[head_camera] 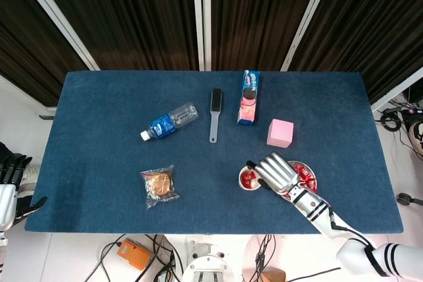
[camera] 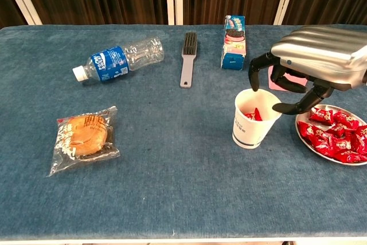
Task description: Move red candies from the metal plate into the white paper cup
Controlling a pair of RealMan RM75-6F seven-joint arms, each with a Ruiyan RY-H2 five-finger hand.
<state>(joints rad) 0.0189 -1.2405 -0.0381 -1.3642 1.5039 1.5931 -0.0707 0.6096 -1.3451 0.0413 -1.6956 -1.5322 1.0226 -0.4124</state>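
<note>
over the cup (camera: 254, 118), right hand (camera: 312, 61) with fingers apart and holding nothing, red candy (camera: 252, 113) lying inside, more candies (camera: 337, 137) on the plate (camera: 303, 136): release step, probably; next, back for another.

The right hand (camera: 312, 61) is held over the paper cup (camera: 254, 120), fingers spread and empty. Red candies (camera: 252, 114) are seen inside the cup. At its 3 o'clock, the metal plate (camera: 305, 137) is filled with more red candies (camera: 338, 139).
</note>
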